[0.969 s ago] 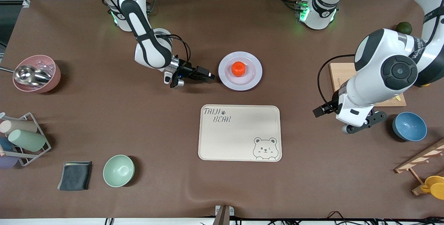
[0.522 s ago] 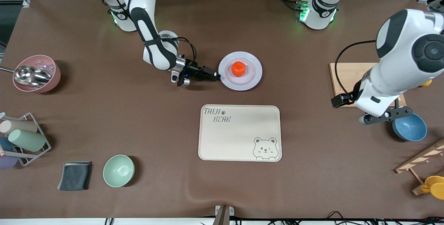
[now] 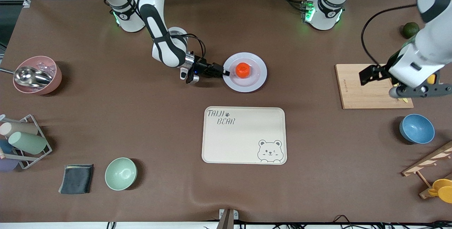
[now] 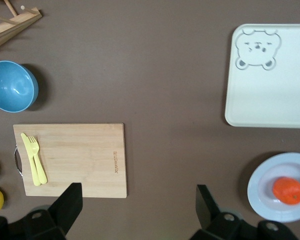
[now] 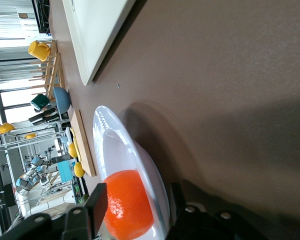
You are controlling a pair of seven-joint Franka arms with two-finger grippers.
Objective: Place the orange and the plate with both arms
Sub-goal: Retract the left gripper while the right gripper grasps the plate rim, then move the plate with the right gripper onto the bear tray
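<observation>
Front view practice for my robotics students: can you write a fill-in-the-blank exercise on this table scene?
1. The orange sits on the white ____.
2. The right claw straddles the ____ of the plate.
3. The left claw, open, hangs over the wooden ____.
4. The yellow fork and knife lie on the ____ board.

Missing words: plate; rim; cutting board; cutting

The small round red-orange mandarin-like fruit (image 3: 243,70) sat in the shallow centre of the round glossy white plate (image 3: 255,81). That plate lay farther from the front camera than the rectangular cream bear tray (image 3: 243,135). The right gripper (image 3: 225,73) was at the plate's rim, seemingly straddling it. Toward the left arm's end lay the pale wooden cutting board (image 3: 367,91), with the left gripper (image 3: 420,90) over it, and the blue bowl (image 3: 416,128) nearer the camera.
</observation>
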